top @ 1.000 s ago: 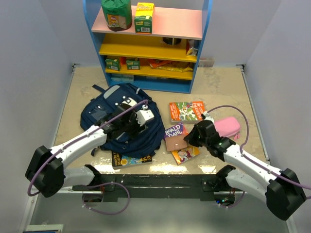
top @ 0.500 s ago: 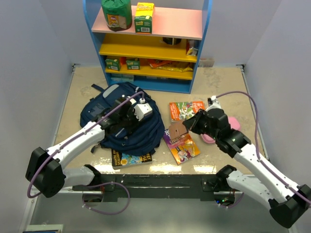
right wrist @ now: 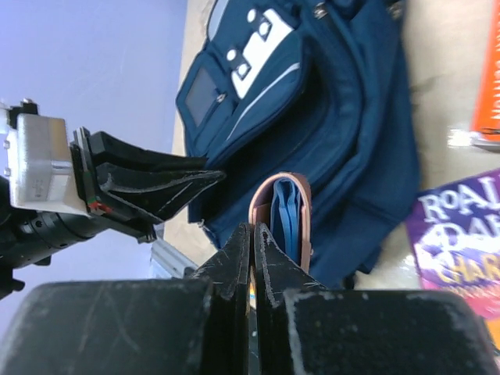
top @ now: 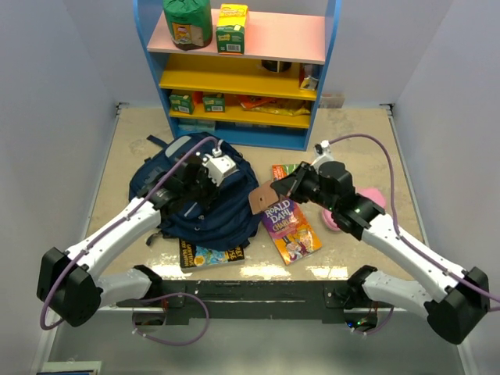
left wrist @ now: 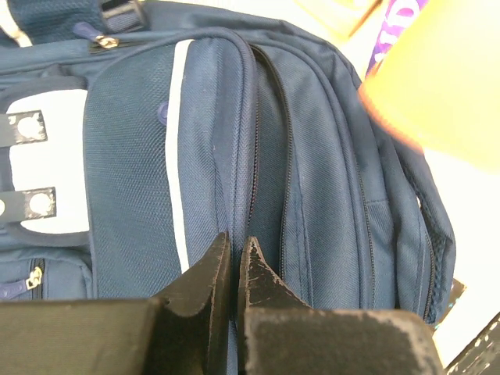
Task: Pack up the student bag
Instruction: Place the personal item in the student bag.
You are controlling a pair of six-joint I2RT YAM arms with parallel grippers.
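The student bag (top: 195, 205), navy with pale patches, lies left of centre on the table. My left gripper (top: 205, 173) is shut, and its tips pinch a fold of the student bag (left wrist: 312, 195) beside a zip (left wrist: 254, 148). My right gripper (top: 286, 187) is shut on a small brown case (top: 264, 196) with blue inside (right wrist: 287, 215). It holds the case in the air by the bag's right edge. The left gripper's fingers (right wrist: 156, 183) show to the left of the case in the right wrist view.
A purple and orange Roald Dahl book (top: 286, 223) lies on the table right of the bag. An orange book (top: 281, 169) is behind my right gripper. Another book (top: 211, 256) pokes out under the bag. A pink pouch (top: 373, 195) lies right. The shelf unit (top: 242, 117) stands at the back.
My left gripper closed on the bag's fabric and drew back a little. My right arm lifted the brown case off the book and carried it left toward the bag.
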